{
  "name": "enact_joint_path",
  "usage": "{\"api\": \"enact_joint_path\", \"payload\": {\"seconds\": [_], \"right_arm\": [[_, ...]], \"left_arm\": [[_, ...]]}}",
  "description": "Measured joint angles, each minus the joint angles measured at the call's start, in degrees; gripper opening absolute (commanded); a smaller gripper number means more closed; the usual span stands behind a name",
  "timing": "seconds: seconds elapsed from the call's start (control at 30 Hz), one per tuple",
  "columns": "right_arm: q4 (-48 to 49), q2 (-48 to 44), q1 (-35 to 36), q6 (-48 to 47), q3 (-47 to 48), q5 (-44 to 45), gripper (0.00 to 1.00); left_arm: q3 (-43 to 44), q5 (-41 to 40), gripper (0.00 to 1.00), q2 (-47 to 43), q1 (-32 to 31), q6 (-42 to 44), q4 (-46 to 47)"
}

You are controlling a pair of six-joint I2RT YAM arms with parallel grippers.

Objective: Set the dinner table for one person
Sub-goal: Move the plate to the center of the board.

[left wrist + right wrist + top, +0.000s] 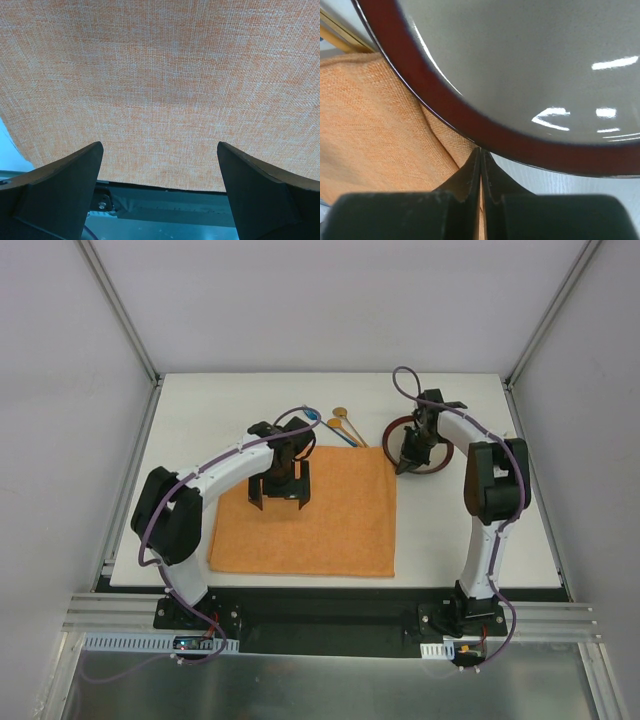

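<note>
The dinner table (200, 410), a white top, fills the middle of the overhead view. An orange placemat (330, 525) lies at its centre, toward the lower edge. Just right of the mat's upper right corner sits a plate (391, 438) with a dark red rim. Wooden utensils (346, 426) lie above the mat's top edge. The left gripper (280, 495) hangs over the mat's upper left part, its jaws spread wide. The right gripper (480, 151) is pressed together, its tips at the plate's rim beside the mat's edge.
</note>
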Motion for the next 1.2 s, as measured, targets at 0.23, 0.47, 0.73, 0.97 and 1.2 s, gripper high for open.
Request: {"api": "enact_joint_path", "payload": {"seconds": [0.23,0.47,0.73,0.97,1.2], "right_arm": [[-1.2,3.5,0.0,0.0,5.2,-0.1,0.01],[-1.4,6.5,-1.5,0.0,8.5,-0.7,0.01],[-1.3,10.8,-5.6,0.0,14.4,-1.6,0.03],[2.6,11.1,-7.2,0.2,13.3,-7.0,0.08],[4.5,8.5,-7.0,1.1,7.9,-11.5,0.05]], "left_arm": [[-1.3,0.1,0.98,-0.2,0.0,0.0,0.0],[-1.8,0.1,0.98,-1.2,0.0,-0.2,0.0],[-1.8,0.6,0.98,-1.2,0.0,-0.3,0.0],[1.6,1.0,0.98,1.3,0.0,-0.2,-0.3],[9.3,-0.8,0.99,4.0,0.0,1.3,-2.0]]}}
